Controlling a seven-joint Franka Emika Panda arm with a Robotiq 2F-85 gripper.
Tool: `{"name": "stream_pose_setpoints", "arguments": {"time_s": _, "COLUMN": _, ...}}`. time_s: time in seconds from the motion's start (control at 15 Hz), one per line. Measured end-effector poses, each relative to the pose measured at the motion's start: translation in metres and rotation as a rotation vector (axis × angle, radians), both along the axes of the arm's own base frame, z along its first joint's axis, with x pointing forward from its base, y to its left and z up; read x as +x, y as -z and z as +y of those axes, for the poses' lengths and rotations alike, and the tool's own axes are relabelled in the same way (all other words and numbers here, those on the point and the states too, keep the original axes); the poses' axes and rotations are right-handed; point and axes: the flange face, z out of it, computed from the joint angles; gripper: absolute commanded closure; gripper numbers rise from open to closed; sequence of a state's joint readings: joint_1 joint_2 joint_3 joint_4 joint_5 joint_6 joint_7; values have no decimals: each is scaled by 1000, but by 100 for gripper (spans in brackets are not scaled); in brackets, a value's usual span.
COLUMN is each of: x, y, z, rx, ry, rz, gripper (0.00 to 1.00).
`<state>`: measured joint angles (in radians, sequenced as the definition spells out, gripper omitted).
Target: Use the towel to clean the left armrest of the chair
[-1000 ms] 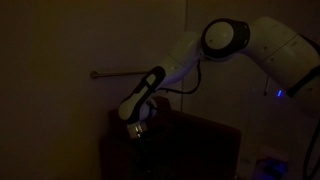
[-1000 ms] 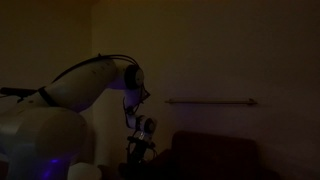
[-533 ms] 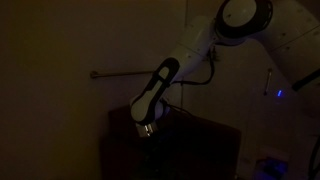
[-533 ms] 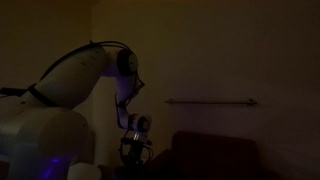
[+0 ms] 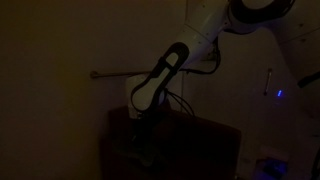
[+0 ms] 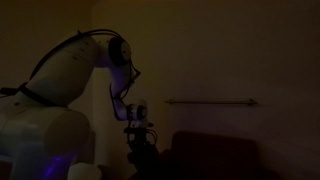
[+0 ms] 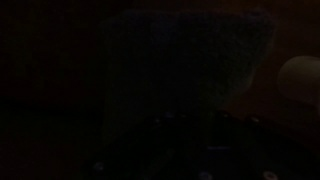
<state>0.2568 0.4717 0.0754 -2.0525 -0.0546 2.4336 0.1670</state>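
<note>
Up close, the wrist view gives us almost nothing: the picture is nearly black, and only a faint greyish, woolly patch that may be the towel (image 7: 190, 50) shows across the upper middle. The gripper (image 5: 143, 122) is closed almost all the way, but it is too dark for us to say whether cloth is pinched in it. In both exterior views the white arm (image 6: 75, 75) bends down steeply, so that the gripper hangs low over the near top edge of the chair (image 5: 200, 150), at or just above the left armrest (image 5: 120, 130); we cannot tell whether it touches. We judge the step in hand to be the wipe itself, or a lift before or after it. To do it well we would keep the grip firm, so that the towel does not slip out. We would press down only lightly and flatly on the armrest's broad top, then draw long strokes along its length rather than dabbing in one spot. We would keep the cable at the wrist clear of the chair's edge. Beyond the chair, the thin rail (image 5: 115, 73) on the wall plays no part.
</note>
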Motion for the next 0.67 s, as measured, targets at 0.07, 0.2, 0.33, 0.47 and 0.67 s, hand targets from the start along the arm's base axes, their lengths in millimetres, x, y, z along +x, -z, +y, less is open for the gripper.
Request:
{"name": "stream_pose_setpoints", "arguments": {"time_s": 0.07, "x": 9, "y": 0, "z": -5, "rx": -4, "ry": 2, "rz": -22, "gripper": 93}}
{"name": "stream_pose_setpoints", "arguments": {"time_s": 0.2, "x": 31, "y": 8, "z": -16, "rx": -6, "ry": 15, "rz": -35, "gripper": 82}}
{"name": "stream_pose_setpoints", "arguments": {"time_s": 0.33, "x": 48, "y": 23, "z": -23, "rx": -3, "ry": 22, "rz": -34, "gripper": 82}}
{"name": "stream_pose_setpoints", "arguments": {"time_s": 0.47, "x": 53, "y": 32, "z": -24, "rx": -3, "ry": 25, "rz": -30, "gripper": 94}}
{"name": "stream_pose_setpoints", "arguments": {"time_s": 0.67, "x": 53, "y": 34, "z": -22, "rx": -4, "ry": 26, "rz": -29, "gripper": 94}}
